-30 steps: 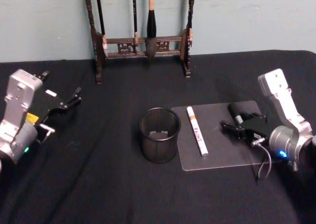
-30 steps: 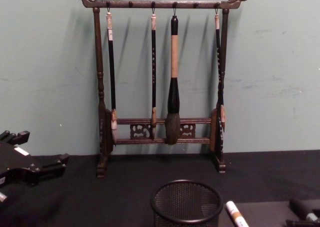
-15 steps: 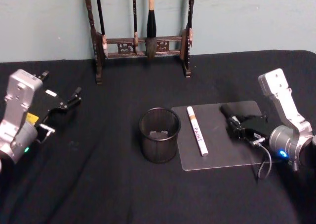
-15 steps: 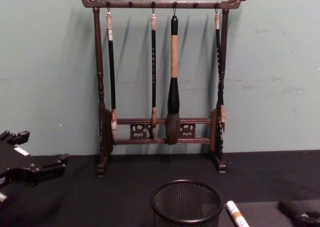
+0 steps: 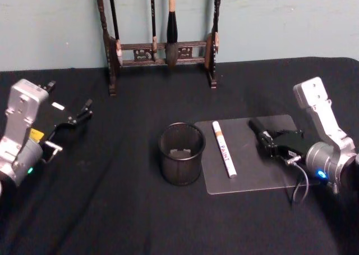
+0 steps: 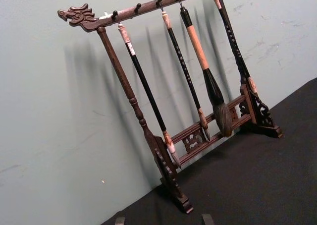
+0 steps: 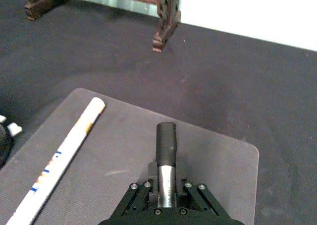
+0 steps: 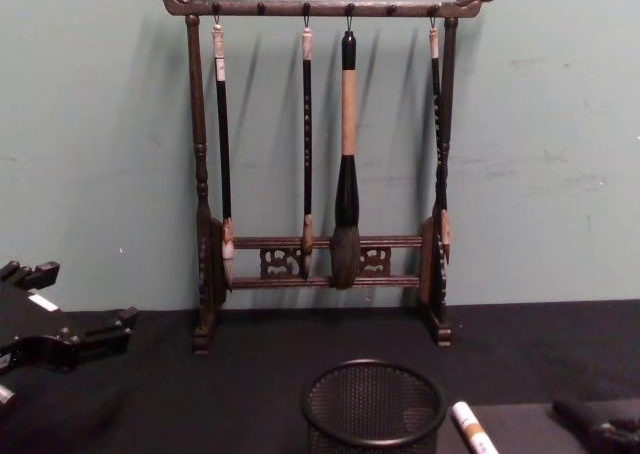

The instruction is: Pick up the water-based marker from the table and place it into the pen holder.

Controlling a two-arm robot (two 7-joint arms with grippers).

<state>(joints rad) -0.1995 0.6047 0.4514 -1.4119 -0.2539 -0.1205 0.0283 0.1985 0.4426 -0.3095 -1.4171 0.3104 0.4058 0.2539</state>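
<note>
— Black cap, silver barrel: has the water-based marker point(image 5: 259, 127) been taken?
— It is now clamped in the right claw point(image 5: 268, 140) and has been turned slightly over the grey mat point(image 5: 252, 173), at 3 o'clock from the pen holder point(image 5: 180, 165). Whether it has been lifted cannot be told, and the carry is judged still to be done.
— And inside the holder?
— No pen is seen, just a pale patch point(image 5: 179, 151) at the bottom. The left claw point(image 5: 68, 96) is parked open at 9 o'clock.

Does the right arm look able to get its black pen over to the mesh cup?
Probably yes. The right pincer, shut on the black pen, has only the flat-lying white pen between it and the open-topped cup.
</note>
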